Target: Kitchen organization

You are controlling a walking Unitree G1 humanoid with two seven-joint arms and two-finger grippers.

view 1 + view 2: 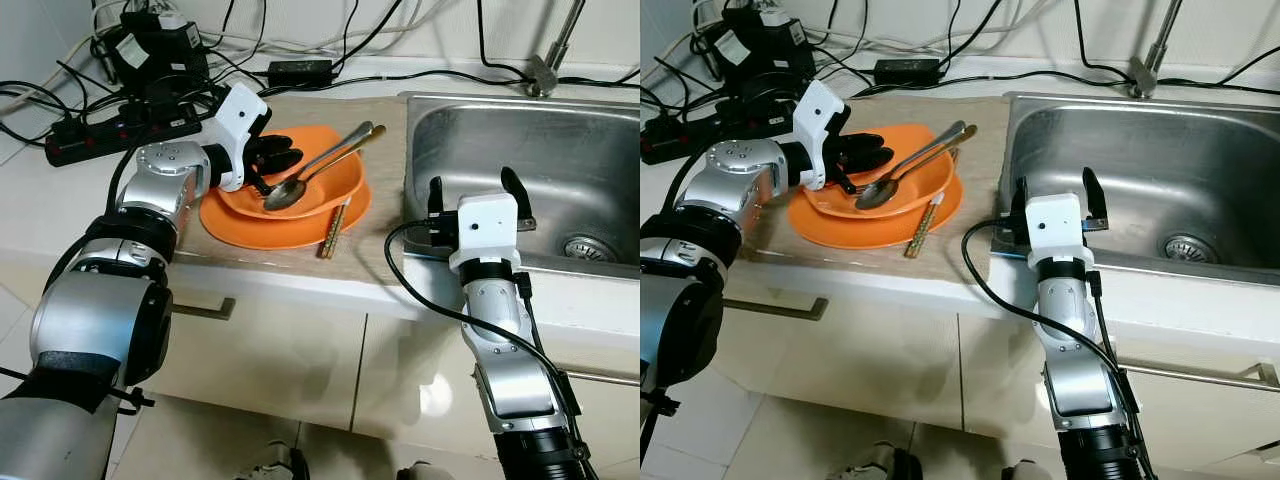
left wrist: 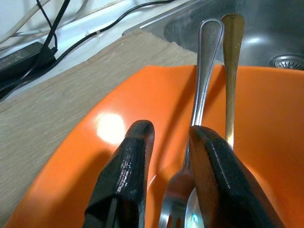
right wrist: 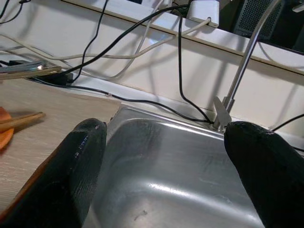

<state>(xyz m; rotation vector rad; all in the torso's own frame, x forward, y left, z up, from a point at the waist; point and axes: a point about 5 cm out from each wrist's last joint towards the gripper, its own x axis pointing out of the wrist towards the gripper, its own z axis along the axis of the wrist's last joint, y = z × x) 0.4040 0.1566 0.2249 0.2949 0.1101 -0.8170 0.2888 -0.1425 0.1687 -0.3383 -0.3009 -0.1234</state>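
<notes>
Left gripper (image 1: 272,163), narrowly parted, sits inside the orange bowl (image 1: 340,178) beside a spoon (image 1: 285,194); right gripper (image 1: 478,195) spread wide over the sink (image 1: 560,150); no readable writing

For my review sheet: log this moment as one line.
left gripper: open, in orange bowl by spoon | right gripper: open at sink edge | chopsticks: on plate rim

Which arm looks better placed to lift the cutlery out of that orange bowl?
Probably the left: its claw sits in the orange bowl, fingers open beside the fork. The right claw hovers open over the sink.
</notes>
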